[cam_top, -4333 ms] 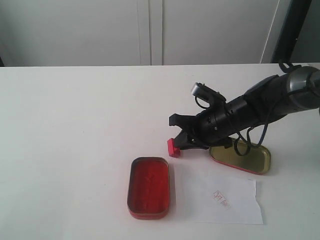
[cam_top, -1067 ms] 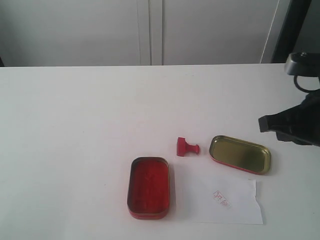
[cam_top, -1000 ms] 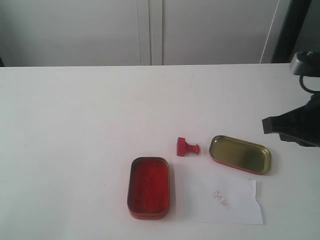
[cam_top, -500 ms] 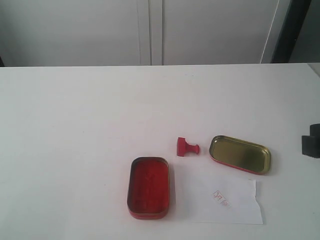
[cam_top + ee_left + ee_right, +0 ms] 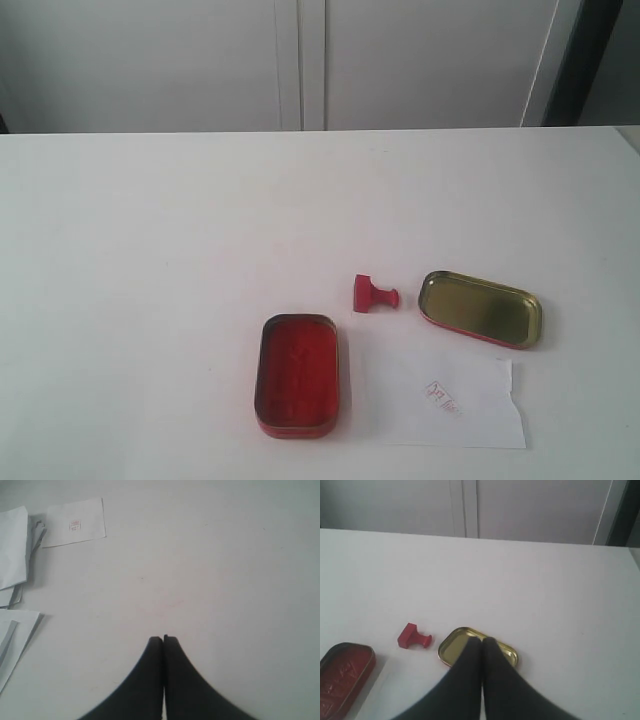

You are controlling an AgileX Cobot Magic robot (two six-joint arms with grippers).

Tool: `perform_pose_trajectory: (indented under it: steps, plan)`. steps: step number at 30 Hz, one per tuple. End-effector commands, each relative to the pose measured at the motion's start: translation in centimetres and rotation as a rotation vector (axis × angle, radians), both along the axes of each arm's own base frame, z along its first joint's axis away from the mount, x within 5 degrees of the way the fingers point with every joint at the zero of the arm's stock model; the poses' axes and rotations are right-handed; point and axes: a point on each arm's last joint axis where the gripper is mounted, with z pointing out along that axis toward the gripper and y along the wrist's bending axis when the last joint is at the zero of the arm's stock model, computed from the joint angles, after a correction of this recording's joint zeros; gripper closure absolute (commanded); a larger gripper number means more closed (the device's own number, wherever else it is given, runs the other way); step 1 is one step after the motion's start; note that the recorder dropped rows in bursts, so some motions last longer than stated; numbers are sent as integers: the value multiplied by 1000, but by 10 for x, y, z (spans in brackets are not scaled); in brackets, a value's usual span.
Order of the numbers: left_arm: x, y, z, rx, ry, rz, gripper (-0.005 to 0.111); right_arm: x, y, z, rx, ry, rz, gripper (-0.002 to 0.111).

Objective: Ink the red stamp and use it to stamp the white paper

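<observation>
The red stamp (image 5: 373,294) (image 5: 413,637) lies on its side on the white table, between the red ink tin (image 5: 297,375) (image 5: 342,674) and the gold-lined lid (image 5: 480,308) (image 5: 453,650). The white paper (image 5: 450,400) lies in front of the lid, with a small red print (image 5: 442,396) on it. Neither arm shows in the exterior view. My right gripper (image 5: 481,641) is shut and empty, held back from the table with the lid behind its tips. My left gripper (image 5: 163,640) is shut and empty over bare table.
In the left wrist view a stamped white slip (image 5: 75,522) and several more white sheets (image 5: 12,550) lie off to one side. White cabinet doors (image 5: 300,60) stand behind the table. A dark post (image 5: 575,60) rises at the back right.
The right arm let go of the stamp, which now lies on its side, and drew back to the right until it left the exterior view. The tins and paper have not moved.
</observation>
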Motion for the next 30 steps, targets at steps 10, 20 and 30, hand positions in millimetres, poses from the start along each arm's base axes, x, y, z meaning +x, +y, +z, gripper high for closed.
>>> perform_pose_trajectory:
  steps: [10,20,30]
  plan:
    - [0,0,-1,-13,-1,0,107,-25,-7,-15,-17,-230,-34,108]
    - [0,0,-1,-13,-1,0,107,-25,-7,-16,-11,-264,-38,108]
    - [0,0,-1,-13,-1,0,107,-25,-7,-16,-11,-264,-38,108]
